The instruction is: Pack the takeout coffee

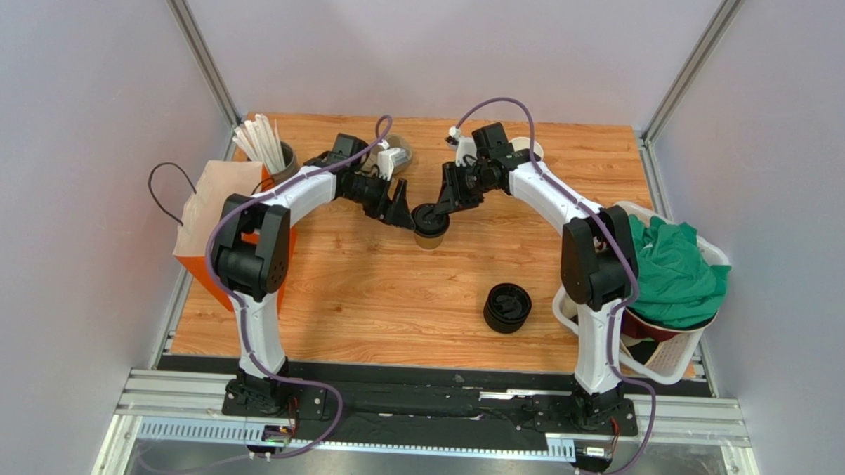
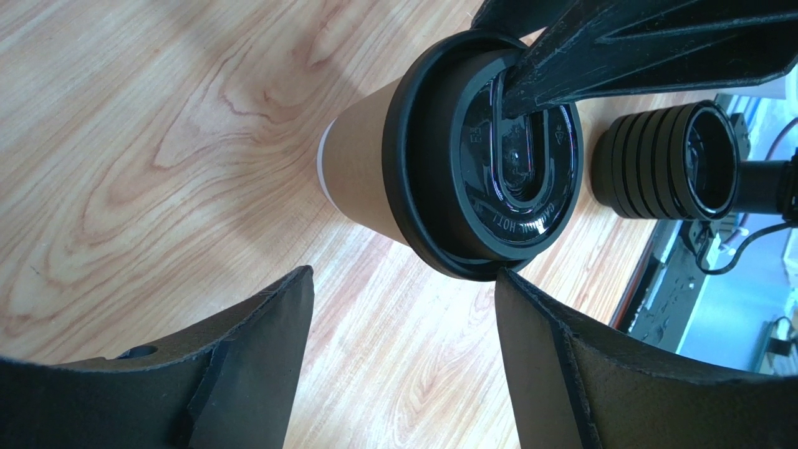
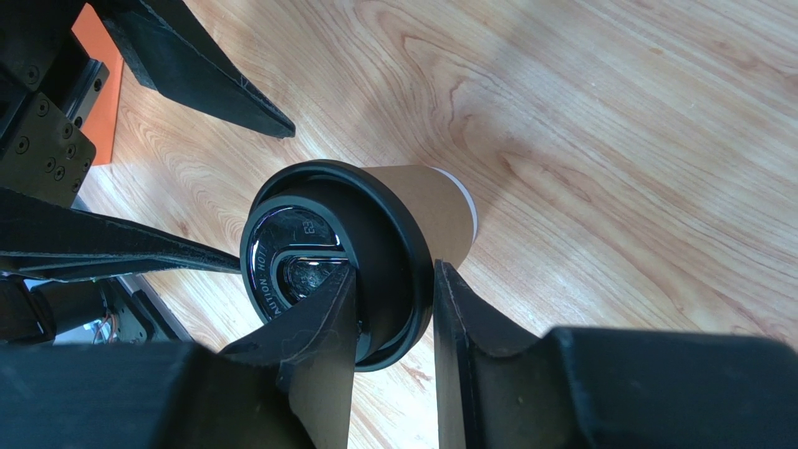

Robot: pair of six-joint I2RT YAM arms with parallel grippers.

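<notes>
wooden table (image 1: 341,287) inside grey walls (image 1: 73,78); takeout coffee (image 1: 430,228) stands midway.

Brown paper cup (image 2: 361,173), black lid (image 2: 440,187) seated (upright), on table (image 1: 372,289)

The takeout coffee (image 1: 430,234) is set near the middle of the table (image 1: 361,293). The left gripper (image 1: 405,217) is held just beside it on the left. The right gripper (image 1: 431,214) is closed on its lid rim. A pile of lids (image 1: 508,308) is set nearer, to the right. A bag (image 1: 208,225) is stood at the left edge, a basket (image 1: 695,344) at the right.
</notes>
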